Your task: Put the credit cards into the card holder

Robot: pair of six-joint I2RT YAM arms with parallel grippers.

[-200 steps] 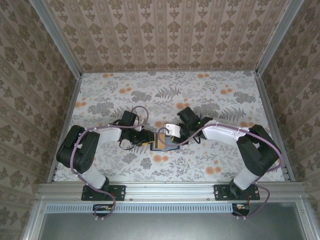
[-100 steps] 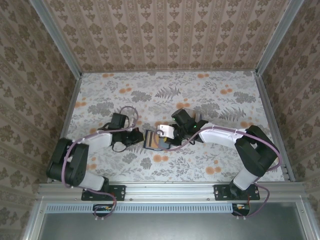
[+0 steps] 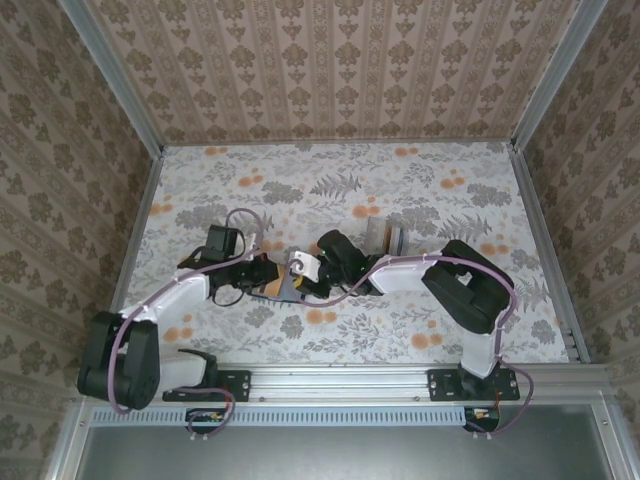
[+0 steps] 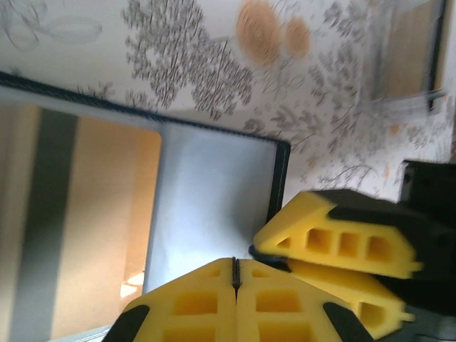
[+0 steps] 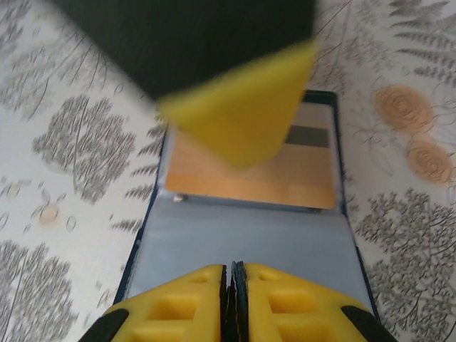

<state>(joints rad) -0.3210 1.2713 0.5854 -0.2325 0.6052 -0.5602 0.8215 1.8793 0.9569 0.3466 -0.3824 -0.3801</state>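
Observation:
The dark navy card holder [image 3: 290, 292] lies open on the table between my two grippers. An orange-tan credit card [image 5: 214, 178] with a dark stripe lies in its far half, also seen in the left wrist view [image 4: 100, 228]. My right gripper [image 5: 229, 271] is shut on the near edge of the holder's grey-blue inner flap [image 5: 242, 239], with dark material pinched between the fingers. My left gripper [image 4: 235, 265] is shut with nothing in it, hovering over the open holder [image 4: 214, 206]. Its yellow fingertip [image 5: 246, 114] points down at the card.
A clear slotted rack [image 3: 383, 236] stands behind the right arm, with a tan card in it [image 4: 402, 57]. The floral tablecloth stretches out behind and to both sides. Patterned walls close in the back and sides.
Both grippers and the holder have shifted left across the table. The left gripper has closed. The rack has come out from behind the right arm.

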